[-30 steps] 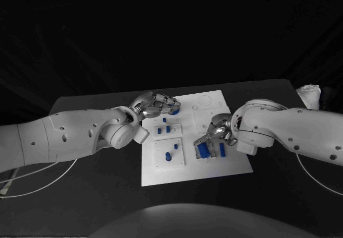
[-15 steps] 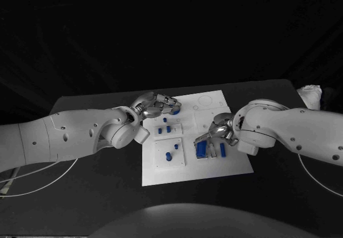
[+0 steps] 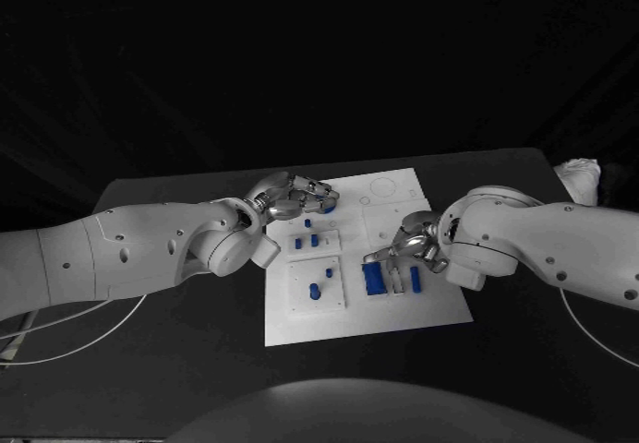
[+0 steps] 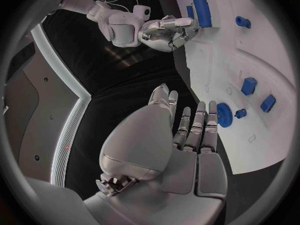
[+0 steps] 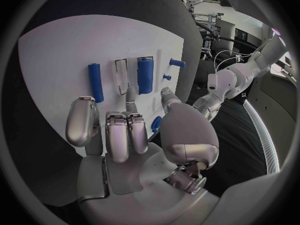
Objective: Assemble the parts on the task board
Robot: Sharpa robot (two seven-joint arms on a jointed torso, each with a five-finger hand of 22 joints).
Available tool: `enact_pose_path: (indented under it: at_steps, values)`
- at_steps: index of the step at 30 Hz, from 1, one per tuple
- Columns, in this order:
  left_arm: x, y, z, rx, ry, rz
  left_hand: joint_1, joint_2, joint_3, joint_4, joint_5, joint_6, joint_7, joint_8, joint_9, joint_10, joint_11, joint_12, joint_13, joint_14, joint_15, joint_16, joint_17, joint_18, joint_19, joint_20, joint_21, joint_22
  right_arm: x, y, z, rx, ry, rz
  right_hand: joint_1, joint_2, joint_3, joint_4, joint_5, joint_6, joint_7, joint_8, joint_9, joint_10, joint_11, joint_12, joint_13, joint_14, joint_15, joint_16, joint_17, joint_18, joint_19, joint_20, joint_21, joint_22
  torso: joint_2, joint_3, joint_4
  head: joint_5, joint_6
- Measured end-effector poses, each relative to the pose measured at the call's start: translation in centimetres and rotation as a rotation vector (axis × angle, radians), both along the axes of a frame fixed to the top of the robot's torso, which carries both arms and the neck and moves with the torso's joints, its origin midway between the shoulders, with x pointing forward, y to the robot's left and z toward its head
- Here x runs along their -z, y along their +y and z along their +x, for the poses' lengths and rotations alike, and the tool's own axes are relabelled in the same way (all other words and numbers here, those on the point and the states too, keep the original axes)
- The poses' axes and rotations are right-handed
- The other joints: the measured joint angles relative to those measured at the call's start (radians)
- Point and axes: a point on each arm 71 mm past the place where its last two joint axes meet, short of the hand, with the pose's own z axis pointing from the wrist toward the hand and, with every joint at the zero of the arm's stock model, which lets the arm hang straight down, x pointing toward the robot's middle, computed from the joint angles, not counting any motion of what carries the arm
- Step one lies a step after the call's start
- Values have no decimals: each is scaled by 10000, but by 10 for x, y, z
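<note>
The white task board (image 3: 400,309) lies mid-table. My left hand (image 3: 293,197) hovers at the board's far left corner, fingers stretched out and close together, fingertips (image 4: 211,110) beside a round blue toothed part (image 4: 225,117) that stands on the board (image 4: 262,60). My right hand (image 3: 406,243) is over the board's right side, most fingers curled, holding nothing. One fingertip (image 5: 130,92) reaches the empty slots between a narrow blue bar (image 5: 95,81) and a wide blue bar (image 5: 145,75). In the head view these are the wide bar (image 3: 374,278) and the narrow bar (image 3: 415,280).
Small blue pegs stand in the left blocks (image 3: 310,292), (image 3: 326,273), (image 3: 313,240). Outlined circles (image 3: 382,186) mark the board's far edge. A white object (image 3: 578,175) sits at the table's far right corner. Black table (image 3: 174,369) surrounds the board.
My right hand has drawn back a little from the blue bars, so both now show. My left hand has hardly moved.
</note>
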Motion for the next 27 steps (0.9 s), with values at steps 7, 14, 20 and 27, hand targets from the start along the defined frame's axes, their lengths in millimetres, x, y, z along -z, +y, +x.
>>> enact_pose_path:
  at_steps: [7,14,20,27]
  values:
    - [0,-1,0,36,33,-1,0,0,0,0,0,0,0,0,0,0,0,0,0,-25,24,0,0,0,0,0,0,0,0,-2,-2,45,19,153,113,17,-137,137,0,-245,79,-48,35,-15,57,0,4,0,0,0,0,0,0,0,-39,0,0,0,2,-5,0]
    - [0,-1,-1,51,42,-7,0,-1,0,0,0,0,0,0,0,0,0,0,0,-33,32,0,0,0,0,0,0,0,-6,-6,-11,-16,-562,1225,671,351,-178,178,241,-444,104,87,97,-1,71,0,3,0,73,0,-1,0,171,85,412,0,3,1,4,6,0]
    - [-1,0,-2,60,10,-50,0,-1,0,0,0,0,0,0,0,0,0,0,0,-33,32,40,0,0,0,0,42,1,-23,-20,-23,-232,-2233,2869,2286,618,311,-480,2589,-1016,219,-308,-638,-9,135,0,3,0,73,0,-2,0,440,109,990,0,2,5,9,51,0]
    - [-1,1,-3,77,-48,-104,0,-1,0,0,0,0,0,15,0,0,0,0,0,-33,32,40,0,0,0,0,42,1,-41,-55,-35,-498,-4280,3580,2491,821,473,-247,3844,-631,247,-405,-1645,-14,234,0,2,17,198,0,-2,0,543,142,1183,0,-4,2,-5,64,0]
